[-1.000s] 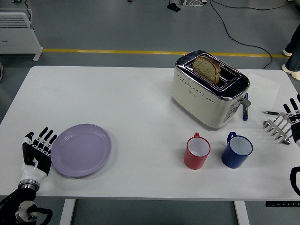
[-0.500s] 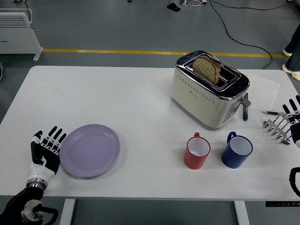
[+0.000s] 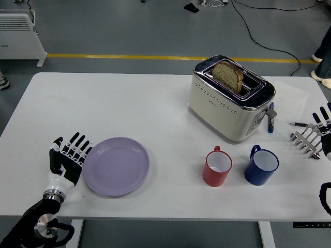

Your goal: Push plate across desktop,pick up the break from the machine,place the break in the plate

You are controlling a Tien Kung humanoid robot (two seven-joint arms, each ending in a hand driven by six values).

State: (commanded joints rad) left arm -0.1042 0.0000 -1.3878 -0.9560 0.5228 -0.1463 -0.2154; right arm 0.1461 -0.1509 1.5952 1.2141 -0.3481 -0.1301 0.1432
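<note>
The left hand (image 3: 68, 158) lay at the near left of the table (image 3: 103, 98), its fingers (image 3: 77, 146) extended flat and spread, holding nothing. Its fingertips pointed away from the robot, and the side of the hand met the left rim of the lilac plate (image 3: 117, 166), which sat flat on the table immediately to the hand's right. The plate carried nothing.

Further right of the hand, past the plate and a stretch of bare tabletop, a red mug (image 3: 216, 166) stood upright with its handle turned to the far side, and a blue mug (image 3: 261, 165) stood just beside it, also upright. Beyond the mugs, up and to the right of the hand, sat the cream and chrome toaster (image 3: 230, 99), set at an angle. A slice of brown bread (image 3: 228, 75) stood upright in its slot, well apart from the hand and from the plate. A blue pen (image 3: 270, 120) lay close against the toaster's right end.

At the far right edge of the table the right hand (image 3: 324, 133) was only partly visible, its fingers straight and loose, gripping nothing. A metal rack (image 3: 306, 140) rested right beside it.
</note>
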